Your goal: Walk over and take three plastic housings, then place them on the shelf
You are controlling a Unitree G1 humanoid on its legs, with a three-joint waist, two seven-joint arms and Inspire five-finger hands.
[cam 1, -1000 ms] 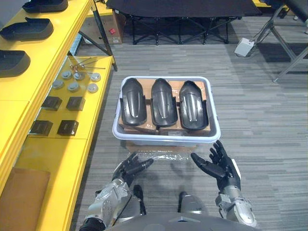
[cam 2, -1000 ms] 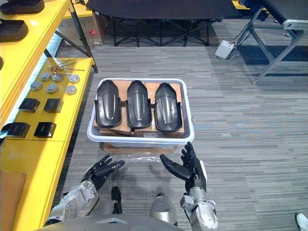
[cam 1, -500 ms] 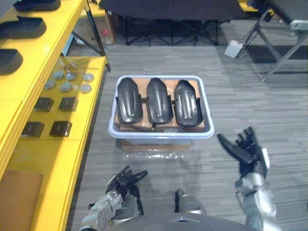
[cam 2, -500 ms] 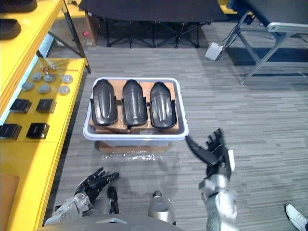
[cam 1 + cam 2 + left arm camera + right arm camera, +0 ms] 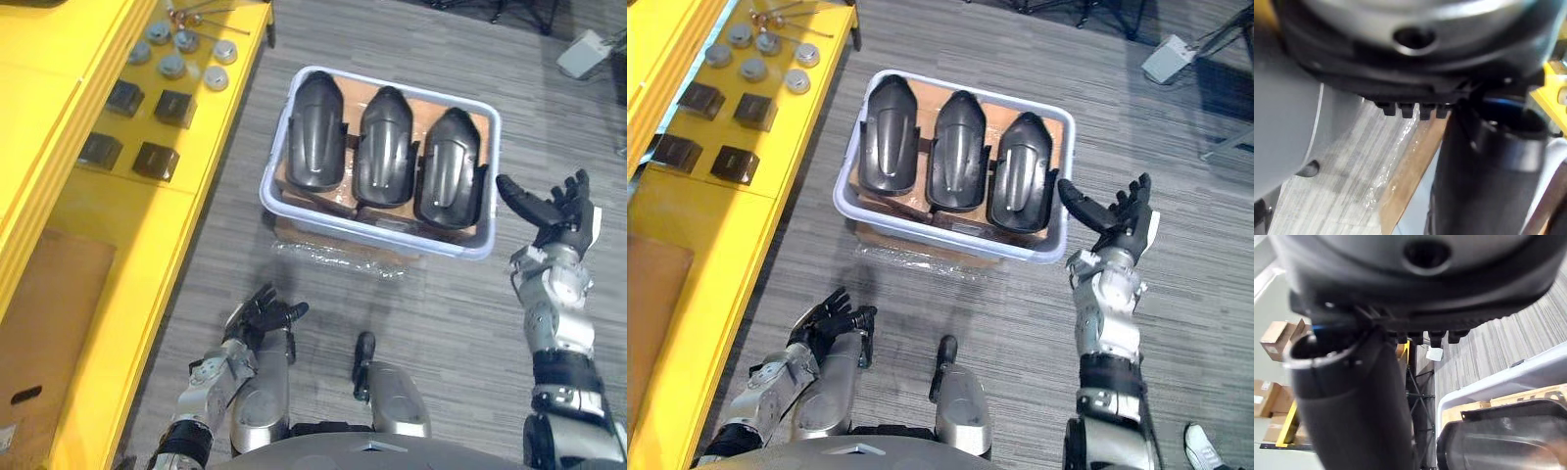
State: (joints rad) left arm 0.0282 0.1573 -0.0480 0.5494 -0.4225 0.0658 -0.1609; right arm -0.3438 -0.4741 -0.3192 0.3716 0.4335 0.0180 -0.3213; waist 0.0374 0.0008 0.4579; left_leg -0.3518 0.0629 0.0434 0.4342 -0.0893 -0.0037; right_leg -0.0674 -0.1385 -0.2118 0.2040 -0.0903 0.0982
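Observation:
Three dark plastic housings [image 5: 316,144], [image 5: 387,149], [image 5: 449,168] lie side by side on cardboard in a pale rectangular bin [image 5: 279,196] on the floor. My right hand [image 5: 555,211] is raised just past the bin's right end, open with fingers spread, touching nothing. In the right wrist view the nearest housing [image 5: 1498,443] and the bin's rim [image 5: 1498,382] lie close beyond the hand. My left hand [image 5: 259,315] hangs low, well short of the bin's near side, with relaxed fingers and nothing in it.
A yellow shelf [image 5: 69,225] runs along the left, carrying small black blocks [image 5: 157,160], round metal discs [image 5: 172,66] and a brown cardboard box [image 5: 44,323]. A cardboard box with clear wrap [image 5: 338,257] sits under the bin. Grey striped floor lies to the right.
The camera has moved closer and now looks more steeply down. My right hand has swung out and up to the bin's right end. My left hand has dropped back towards me.

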